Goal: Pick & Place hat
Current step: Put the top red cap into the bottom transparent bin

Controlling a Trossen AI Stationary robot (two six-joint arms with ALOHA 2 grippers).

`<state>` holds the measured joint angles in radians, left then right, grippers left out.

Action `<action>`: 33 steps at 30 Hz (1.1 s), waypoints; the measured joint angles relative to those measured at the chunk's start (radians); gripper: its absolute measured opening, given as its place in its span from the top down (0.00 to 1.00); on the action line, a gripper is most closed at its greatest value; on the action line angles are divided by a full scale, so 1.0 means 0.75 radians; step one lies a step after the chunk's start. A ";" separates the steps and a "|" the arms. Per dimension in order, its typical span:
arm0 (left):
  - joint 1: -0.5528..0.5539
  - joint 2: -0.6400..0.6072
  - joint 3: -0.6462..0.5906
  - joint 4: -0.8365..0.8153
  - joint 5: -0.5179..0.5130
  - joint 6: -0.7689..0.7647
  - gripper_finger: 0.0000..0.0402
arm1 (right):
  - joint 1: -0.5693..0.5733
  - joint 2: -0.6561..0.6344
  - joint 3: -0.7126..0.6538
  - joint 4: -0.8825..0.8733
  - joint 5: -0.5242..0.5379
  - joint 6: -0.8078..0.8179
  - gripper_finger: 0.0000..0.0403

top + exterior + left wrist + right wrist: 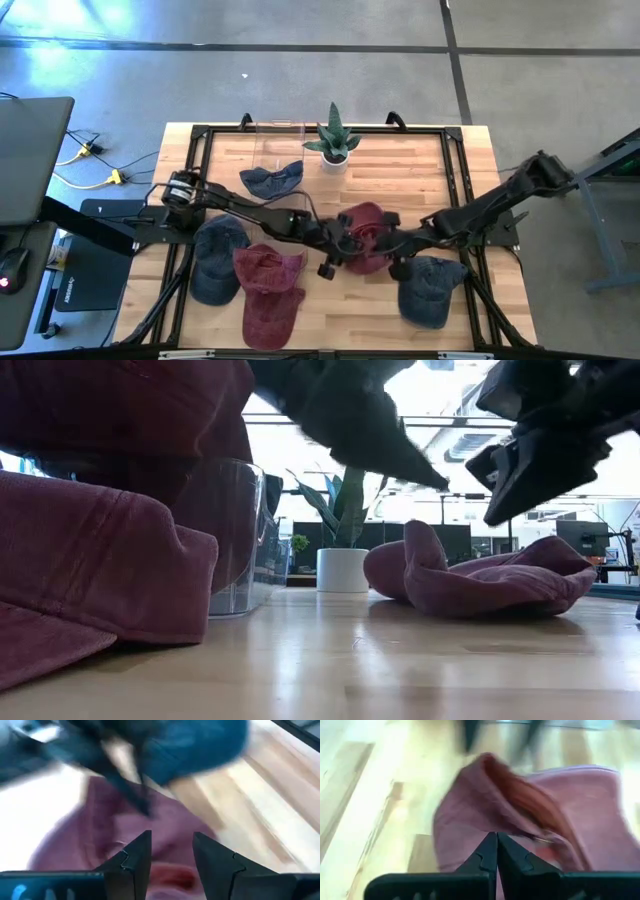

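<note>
Fingers: I see my left gripper (171, 851) with its fingers narrowly parted and empty above the red hat (366, 236); my right gripper (496, 851) has its fingers pressed together, holding nothing, at the same hat's edge. The hat lies crumpled at centre frame on the bench (420, 170) in the high view.

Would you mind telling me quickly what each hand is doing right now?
Left hand: open, fingers apart over the maroon cap, holding nothing.
Right hand: closed, fingers together at the same cap's edge; whether it pinches fabric cannot be told.
</note>
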<state>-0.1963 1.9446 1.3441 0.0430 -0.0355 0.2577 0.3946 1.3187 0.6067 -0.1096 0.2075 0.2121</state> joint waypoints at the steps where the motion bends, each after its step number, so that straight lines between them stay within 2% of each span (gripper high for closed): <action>1: 0.000 -0.006 0.013 -0.026 -0.041 -0.001 0.66 | -0.002 0.041 -0.001 0.040 -0.024 -0.018 1.00; 4: 0.000 -0.022 0.065 -0.211 -0.191 -0.002 0.66 | -0.037 0.165 -0.001 0.151 -0.085 -0.090 1.00; 7: 0.000 -0.037 0.149 -0.320 -0.217 -0.013 0.66 | -0.096 0.274 -0.001 0.279 -0.067 -0.169 1.00; 10: 0.000 -0.041 0.206 -0.430 -0.212 -0.056 0.66 | -0.149 0.341 0.001 0.415 0.074 -0.205 1.00; 13: -0.004 -0.037 0.229 -0.503 -0.208 -0.084 0.66 | -0.170 0.374 0.002 0.488 0.298 -0.194 1.00; 17: -0.009 -0.037 0.232 -0.540 -0.205 -0.112 0.66 | -0.135 0.334 0.001 0.413 0.511 -0.189 1.00; 19: -0.010 -0.037 0.232 -0.542 -0.165 -0.116 0.66 | -0.107 0.266 0.001 0.347 0.549 -0.179 1.00; 21: -0.009 -0.037 0.232 -0.540 -0.085 -0.139 0.66 | -0.081 0.180 0.003 0.265 0.479 -0.150 1.00; 24: -0.008 -0.014 0.233 -0.508 0.018 -0.179 0.66 | -0.062 0.086 0.002 0.198 0.161 -0.059 1.00; 26: 0.005 0.046 0.236 -0.459 0.052 -0.181 0.66 | -0.041 0.062 0.003 0.158 0.004 -0.005 1.00; 28: 0.010 0.088 0.224 -0.490 0.075 -0.198 0.66 | -0.007 0.066 0.001 0.128 -0.040 -0.008 1.00; 31: 0.039 0.152 0.238 -0.396 0.108 -0.216 0.66 | 0.024 0.110 -0.002 0.096 -0.014 -0.011 1.00; 33: 0.060 0.155 0.228 -0.452 0.098 -0.247 0.66 | 0.024 0.149 -0.002 0.096 0.005 -0.012 1.00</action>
<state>-0.1511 2.0611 1.5154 -0.2963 0.0380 0.0722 0.4126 1.4305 0.6056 -0.0373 0.2110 0.2027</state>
